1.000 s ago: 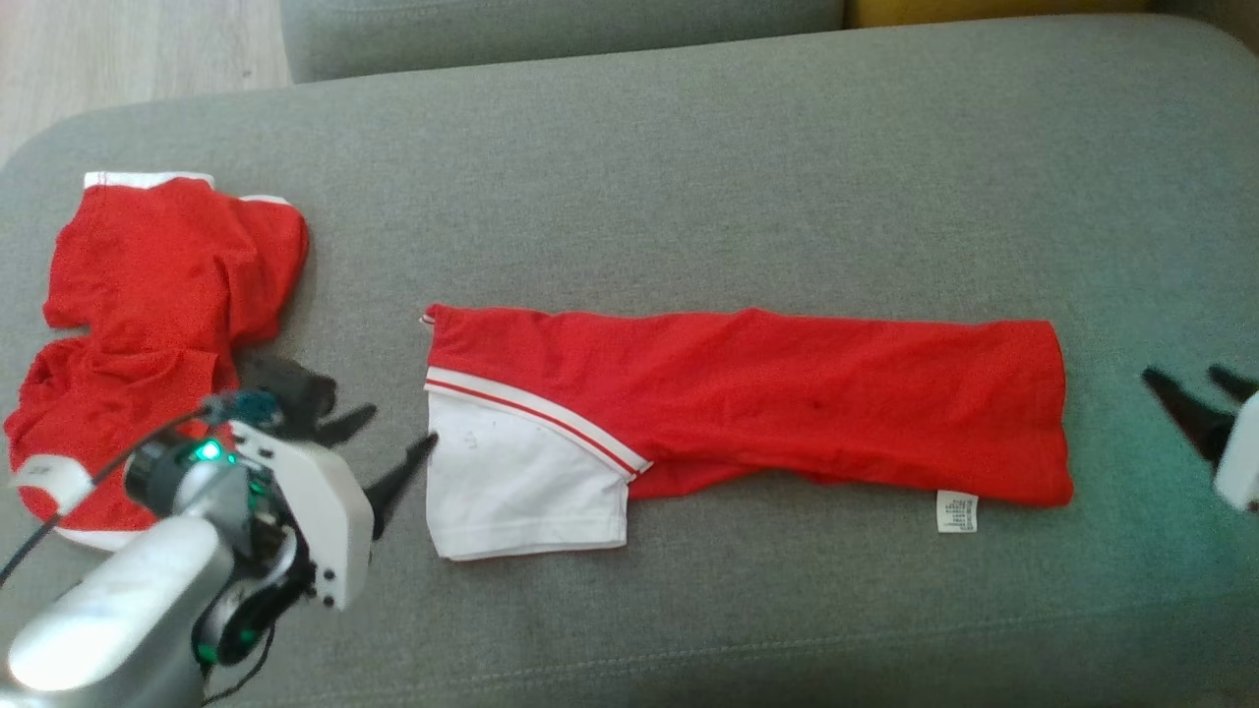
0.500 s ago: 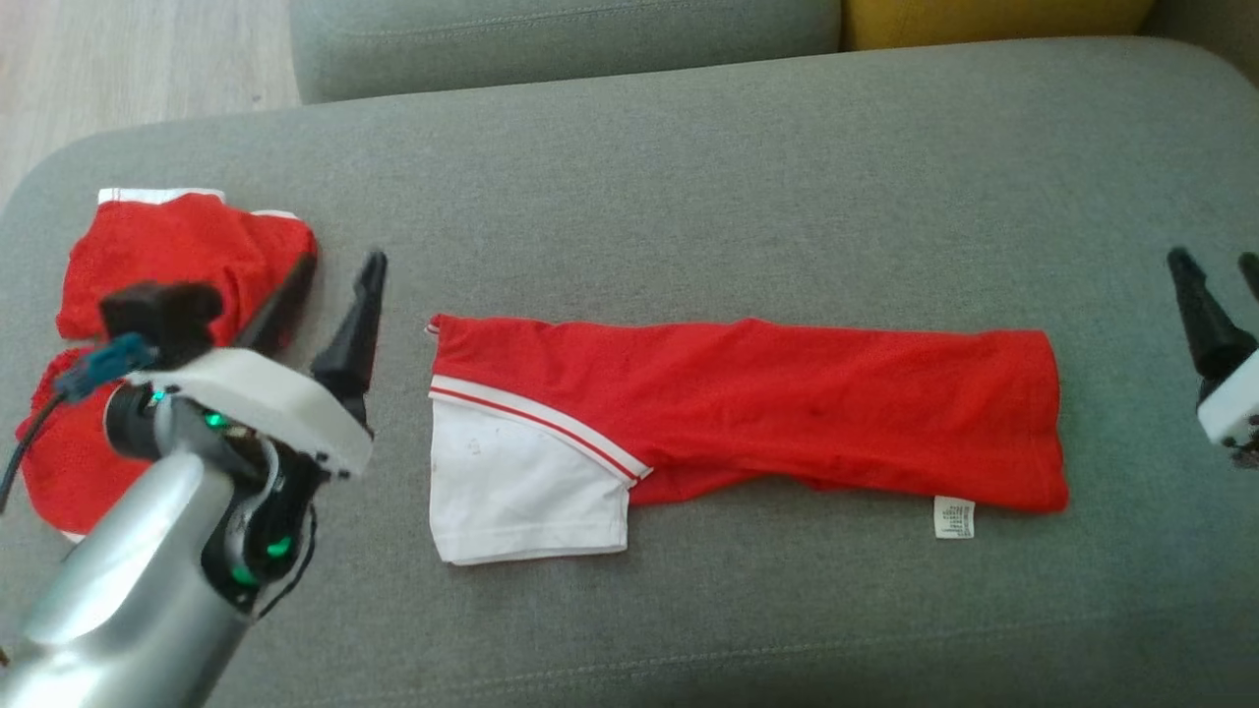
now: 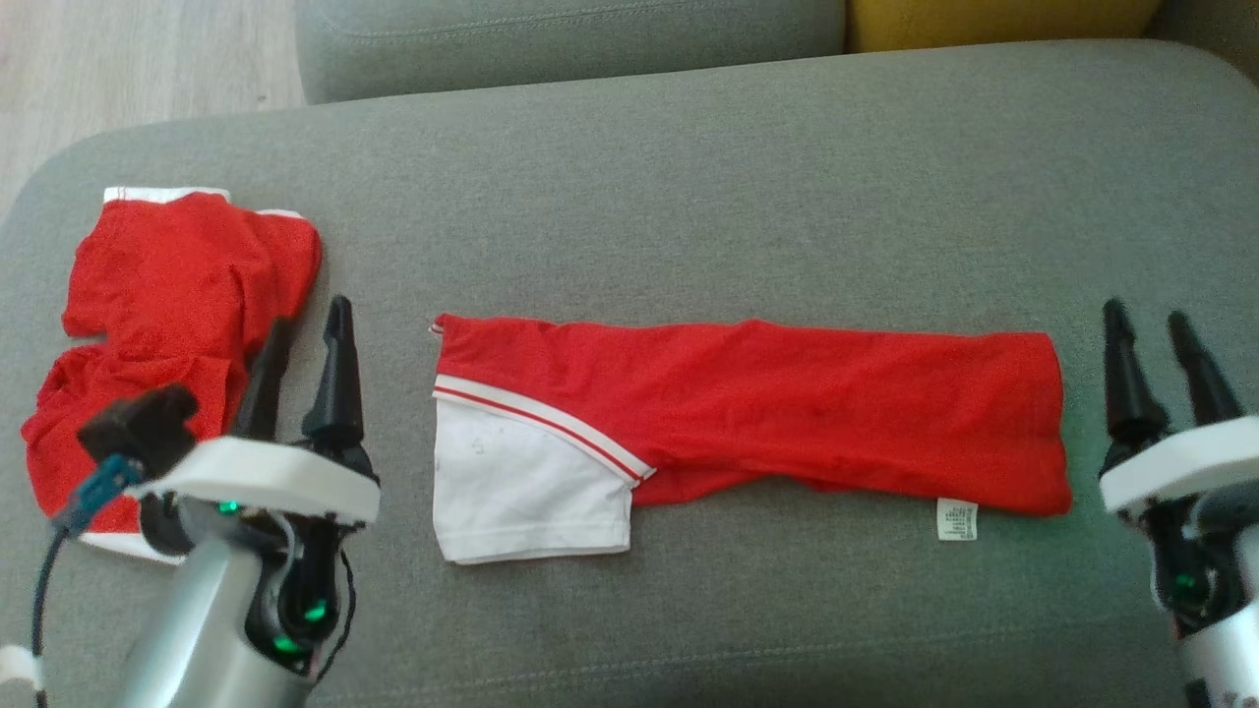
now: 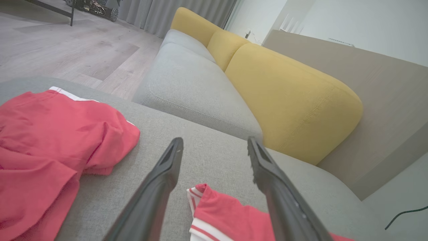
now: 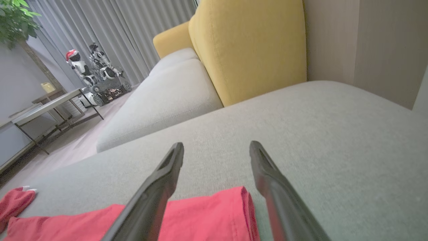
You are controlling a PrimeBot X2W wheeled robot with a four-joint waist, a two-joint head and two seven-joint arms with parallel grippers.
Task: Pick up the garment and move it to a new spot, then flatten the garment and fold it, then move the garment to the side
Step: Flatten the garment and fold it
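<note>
**Folded red garment on grey cushion, both grippers open at its ends**

Large grey seat cushion [image 3: 689, 177] takes up most of the head view. A second grey cushion [image 3: 570, 39] butts against its far edge, with yellow back cushions [image 4: 287, 100] behind. Pale wood floor [image 3: 138, 49] at far left.

The folded garment [image 3: 787, 413] lies flat near the middle of the cushion as a long red strip running left to right. Its white sleeve [image 3: 521, 492], edged with a red-and-white band, is turned out at the near left end. A small white care label [image 3: 956, 518] pokes out under the near right corner.

A crumpled red garment [image 3: 167, 315] with white trim sits on the left end of the cushion, apart from the folded one. It is the closest thing to the left arm: in the head view one left finger overlaps its edge, while the left wrist view shows it lying off to the side of the fingers.

Left gripper [image 3: 310, 315] stands between the two garments, jaws spread, holding nothing. In its wrist view the folded strip's left corner shows low between the fingers.

Right gripper [image 3: 1144, 311] is just off the strip's right end, jaws also spread and empty. Its wrist view shows the red hem end low between the fingers.

Background, right wrist view: metal-legged table [image 5: 50, 103], small robot figures [image 5: 97, 77], grey curtains [image 5: 133, 33], a leafy plant [image 5: 13, 16].
</note>
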